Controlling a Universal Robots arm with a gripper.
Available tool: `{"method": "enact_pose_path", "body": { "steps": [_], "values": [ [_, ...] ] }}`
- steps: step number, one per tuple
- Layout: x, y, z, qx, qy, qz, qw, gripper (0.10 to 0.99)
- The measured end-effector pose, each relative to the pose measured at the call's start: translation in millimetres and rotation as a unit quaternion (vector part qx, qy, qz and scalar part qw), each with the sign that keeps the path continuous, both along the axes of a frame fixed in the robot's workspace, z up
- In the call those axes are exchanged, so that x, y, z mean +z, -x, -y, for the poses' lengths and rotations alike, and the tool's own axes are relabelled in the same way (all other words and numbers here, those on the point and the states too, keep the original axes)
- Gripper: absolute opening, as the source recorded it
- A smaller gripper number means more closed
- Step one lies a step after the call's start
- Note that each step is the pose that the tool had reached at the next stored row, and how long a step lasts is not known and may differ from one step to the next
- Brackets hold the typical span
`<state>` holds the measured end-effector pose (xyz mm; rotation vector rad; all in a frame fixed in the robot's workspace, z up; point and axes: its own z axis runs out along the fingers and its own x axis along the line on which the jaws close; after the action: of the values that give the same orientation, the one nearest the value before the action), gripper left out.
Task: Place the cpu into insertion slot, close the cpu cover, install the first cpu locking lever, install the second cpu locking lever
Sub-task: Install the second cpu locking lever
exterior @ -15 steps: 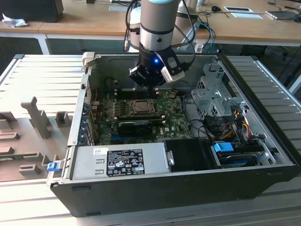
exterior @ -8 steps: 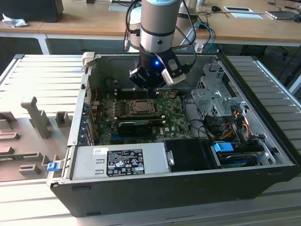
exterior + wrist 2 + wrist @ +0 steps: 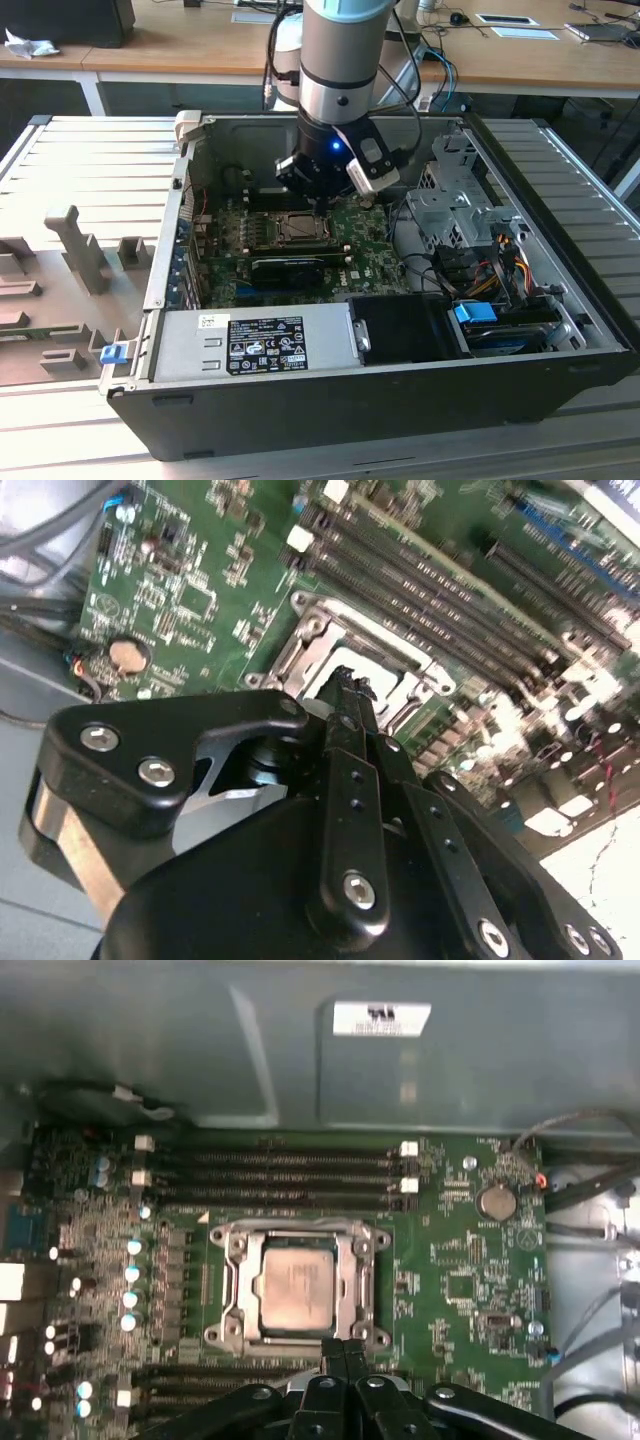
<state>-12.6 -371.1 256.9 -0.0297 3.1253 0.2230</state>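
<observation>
The gripper (image 3: pixel 342 1345) hangs low inside the open case (image 3: pixel 560 300), its fingers (image 3: pixel 350 720) pressed together with nothing between them. Just beyond the fingertips sits the slot (image 3: pixel 235 1305), where the cpu (image 3: pixel 296 1285) already lies flat, its pale face showing. The cover (image 3: pixel 355 1280) frames the cpu, lying down around it. In the exterior view the gripper (image 3: pixel 325 195) sits just above the slot (image 3: pixel 297 230) on the green board (image 3: pixel 360 250), with the long black card (image 3: pixel 290 268) on the slot's far side from it.

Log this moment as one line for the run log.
cpu: seated in insertion slot | cpu cover: closed | gripper: shut, at socket edge
</observation>
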Motion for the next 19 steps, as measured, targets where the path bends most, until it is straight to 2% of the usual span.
{"method": "enact_pose_path", "body": {
  "steps": [4, 7, 10, 12, 14, 19],
  "values": [
    [-5.3, 0.0, 5.1, 0.007, -0.0017, -0.0027, 1.0000, 0.106],
    [-8.0, 1.1, 9.0, 0.010, -0.0039, -0.0035, 0.9999, 0.106],
    [-10.7, 7.8, 15.7, 0.010, -0.0094, -0.0035, 0.9999, 0.106],
    [-12.2, 14.6, 17.3, 0.011, -0.0120, -0.0034, 0.9999, 0.106],
    [-15.0, 25.6, 18.3, 0.011, -0.0140, -0.0034, 0.9998, 0.106],
    [-24.0, 45.2, 19.0, 0.012, -0.0145, -0.0035, 0.9998, 0.106]
  ]
}}
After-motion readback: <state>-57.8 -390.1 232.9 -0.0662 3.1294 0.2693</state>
